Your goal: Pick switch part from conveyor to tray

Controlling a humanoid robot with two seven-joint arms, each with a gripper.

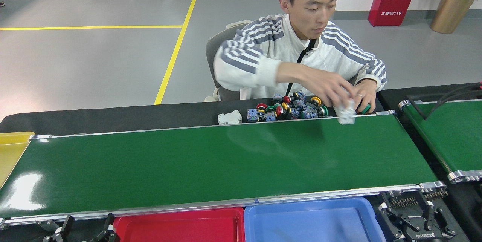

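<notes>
At the conveyor's (211, 166) far right rail, a person's hand (331, 89) holds a blurred white switch part (345, 112), axis unreadable. My left pincer (84, 230) and right pincer (414, 217) both gape empty.

The conveyor (211, 163) is a glossy, smooth green belt edged with silvery metal rails, beside smooth plastic-looking red tray (180, 227) and blue tray (312, 221), matt black cloth (113, 117), and a white plastic-looking switch part (345, 113).

White switch part (345, 114) at glossy green conveyor's (211, 166) far edge.
</notes>
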